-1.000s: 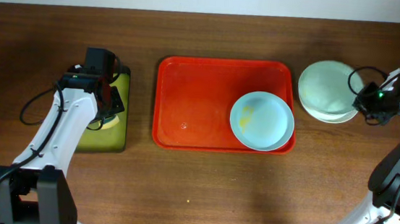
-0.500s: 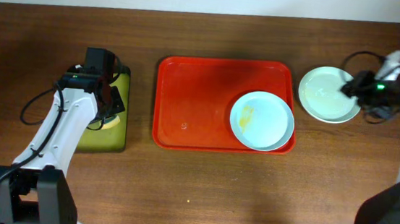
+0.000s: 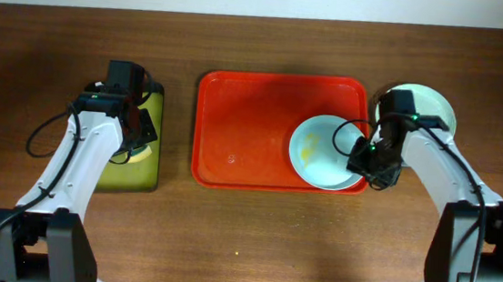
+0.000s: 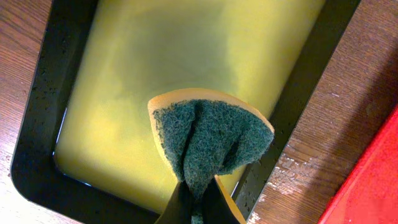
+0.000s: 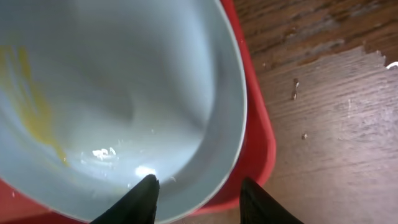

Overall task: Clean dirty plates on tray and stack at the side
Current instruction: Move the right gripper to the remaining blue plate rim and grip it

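Note:
A pale blue plate (image 3: 324, 152) with a yellow smear lies in the right front corner of the red tray (image 3: 252, 132). My right gripper (image 3: 366, 157) is at its right rim. In the right wrist view the gripper (image 5: 199, 194) is open and straddles that rim. One fingertip (image 5: 146, 194) is over the plate (image 5: 124, 93), the other over the tray's edge (image 5: 258, 149). Pale stacked plates (image 3: 428, 100) sit on the table right of the tray, partly hidden by my right arm. My left gripper (image 3: 133, 142) is shut on a green and yellow sponge (image 4: 211, 137).
A black-rimmed tray with a yellow-green inside (image 3: 143, 177) stands left of the red tray, and the sponge hangs over it (image 4: 43, 124). Bare wooden table lies in front of both trays, with some wet specks by the red tray's right corner.
My right gripper left the stacked plates at the right and moved left and forward to the smeared plate's rim on the tray. The left arm and sponge have not moved.

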### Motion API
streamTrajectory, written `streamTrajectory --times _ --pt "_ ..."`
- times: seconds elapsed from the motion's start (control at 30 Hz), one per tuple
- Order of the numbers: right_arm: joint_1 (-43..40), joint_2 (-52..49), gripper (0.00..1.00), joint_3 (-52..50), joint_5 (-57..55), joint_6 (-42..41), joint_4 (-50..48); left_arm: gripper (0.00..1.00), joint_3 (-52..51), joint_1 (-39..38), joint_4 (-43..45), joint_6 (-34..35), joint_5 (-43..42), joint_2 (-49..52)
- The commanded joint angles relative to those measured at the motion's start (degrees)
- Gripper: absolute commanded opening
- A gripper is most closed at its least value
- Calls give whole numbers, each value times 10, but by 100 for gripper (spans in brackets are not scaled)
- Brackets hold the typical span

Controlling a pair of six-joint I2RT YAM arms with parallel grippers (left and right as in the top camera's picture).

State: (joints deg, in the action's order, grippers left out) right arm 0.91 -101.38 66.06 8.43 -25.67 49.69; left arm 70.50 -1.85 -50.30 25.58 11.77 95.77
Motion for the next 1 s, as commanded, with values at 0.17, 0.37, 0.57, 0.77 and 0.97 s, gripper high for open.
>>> streamTrajectory --times 0.17,0.37,0.57,0.77,0.97 --pt "3 -3 44 -33 -52 -64 -39 0 -2 3 1 7 -3 -12" --pt "16 -3 37 -35 -42 -64 -48 0 -2 3 1 7 -3 -12" --pt "25 -3 36 -63 -46 -76 -74 0 -2 3 1 7 -3 -12" --pt "31 -3 36 -76 -42 -76 -103 0 -2 3 2 7 -3 -12" --pt "86 -3 9 -78 -31 -76 -170 0 -2 3 1 7 -3 -12"
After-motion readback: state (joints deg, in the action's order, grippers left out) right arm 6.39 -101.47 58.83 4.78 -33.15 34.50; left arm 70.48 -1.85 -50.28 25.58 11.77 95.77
